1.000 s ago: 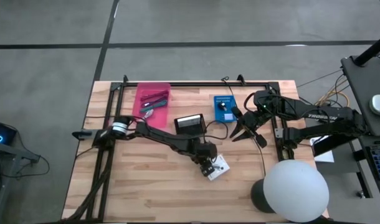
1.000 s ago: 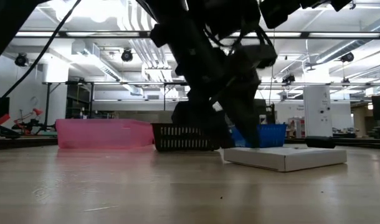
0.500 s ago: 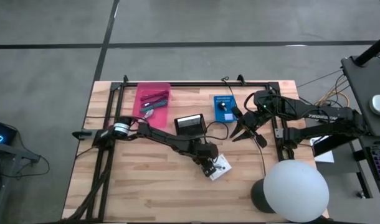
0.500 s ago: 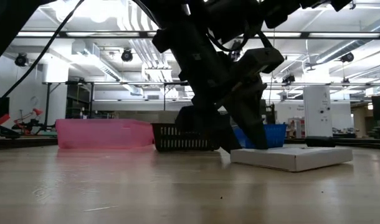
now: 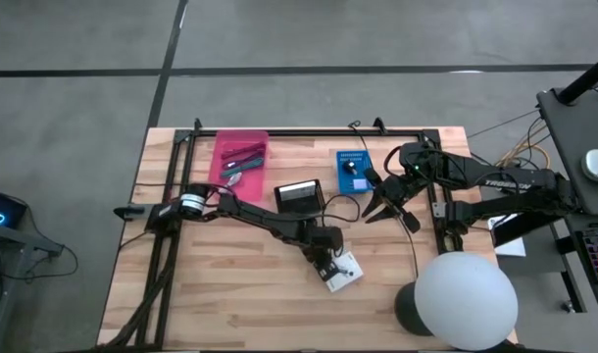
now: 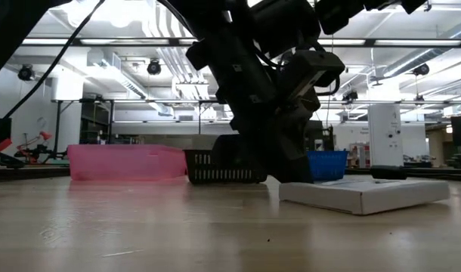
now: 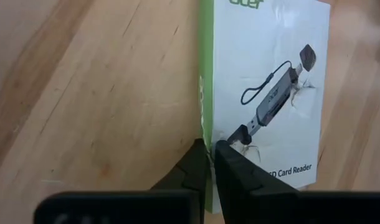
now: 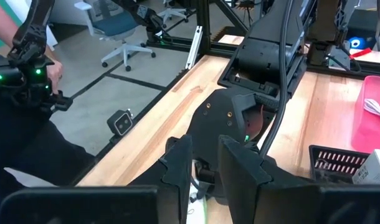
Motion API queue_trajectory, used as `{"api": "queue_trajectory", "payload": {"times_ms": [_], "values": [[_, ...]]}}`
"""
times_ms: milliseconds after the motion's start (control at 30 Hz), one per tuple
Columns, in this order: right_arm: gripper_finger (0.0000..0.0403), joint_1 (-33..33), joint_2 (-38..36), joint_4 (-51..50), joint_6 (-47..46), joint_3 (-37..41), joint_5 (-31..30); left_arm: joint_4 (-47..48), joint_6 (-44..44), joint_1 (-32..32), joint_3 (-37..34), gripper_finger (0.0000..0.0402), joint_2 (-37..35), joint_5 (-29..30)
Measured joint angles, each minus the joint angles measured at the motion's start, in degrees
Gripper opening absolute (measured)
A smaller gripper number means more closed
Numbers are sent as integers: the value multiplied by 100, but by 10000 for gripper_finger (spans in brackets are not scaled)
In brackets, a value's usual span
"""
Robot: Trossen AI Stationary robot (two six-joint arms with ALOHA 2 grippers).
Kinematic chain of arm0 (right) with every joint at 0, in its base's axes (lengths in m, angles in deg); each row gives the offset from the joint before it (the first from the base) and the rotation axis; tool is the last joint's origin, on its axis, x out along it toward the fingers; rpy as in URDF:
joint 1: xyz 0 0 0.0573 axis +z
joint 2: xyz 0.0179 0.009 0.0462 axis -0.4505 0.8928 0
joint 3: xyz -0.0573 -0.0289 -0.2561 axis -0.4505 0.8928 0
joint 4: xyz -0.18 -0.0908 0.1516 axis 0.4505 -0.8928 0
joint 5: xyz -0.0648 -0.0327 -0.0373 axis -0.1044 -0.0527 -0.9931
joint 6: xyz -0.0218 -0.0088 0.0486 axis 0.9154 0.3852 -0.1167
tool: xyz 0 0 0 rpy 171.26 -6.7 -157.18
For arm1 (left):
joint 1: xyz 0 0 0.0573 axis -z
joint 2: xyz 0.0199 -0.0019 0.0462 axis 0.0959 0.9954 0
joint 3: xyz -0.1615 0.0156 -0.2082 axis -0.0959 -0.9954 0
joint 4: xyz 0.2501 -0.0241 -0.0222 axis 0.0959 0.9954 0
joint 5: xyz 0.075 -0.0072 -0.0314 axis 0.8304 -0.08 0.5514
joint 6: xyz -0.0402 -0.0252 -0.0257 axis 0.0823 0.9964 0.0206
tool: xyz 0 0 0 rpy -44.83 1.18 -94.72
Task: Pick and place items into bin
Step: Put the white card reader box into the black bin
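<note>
A white flat packet [image 5: 344, 271] with a green side lies flat on the wood, right of the table's middle; it also shows in the low view [image 6: 364, 194]. My left gripper [image 5: 325, 260] is shut, its tips [image 7: 210, 149] at the packet's green edge. The pink bin [image 5: 239, 157] at the far left holds purple and maroon sticks [image 5: 244, 152]. A small dark knob [image 5: 352, 172] sits on a blue box [image 5: 353, 169]. My right gripper [image 5: 378, 211] waits right of that box, its fingers a little apart [image 8: 204, 146] with nothing between them. My left gripper meets the packet's green long edge [image 7: 205, 118] near one corner with its shut fingertips [image 7: 226, 152], coming from above. Whether any of the edge is caught between them cannot be told. The packet lies flat on the table.
A black basket [image 5: 299, 194] stands between bin and blue box, with cables around it. A white round dome [image 5: 466, 300] sits at the near right corner. Black frame rails [image 5: 309, 131] run along the far and side edges. A person's hand [image 8: 34, 62] shows beyond the table.
My left gripper has shut at the packet's green edge. The packet has slid a short way toward the table's near right, staying flat on the wood.
</note>
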Motion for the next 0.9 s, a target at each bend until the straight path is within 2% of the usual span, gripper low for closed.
{"api": "queue_trajectory", "payload": {"times_ms": [500, 900], "values": [[68, -1, 0, 1, -24, 0, -3, 114, -216, 5, 104, 0, -135, 32], [68, -2, 0, 0, -24, 0, -4, 246, -352, 4, 113, 1, -591, 51]]}}
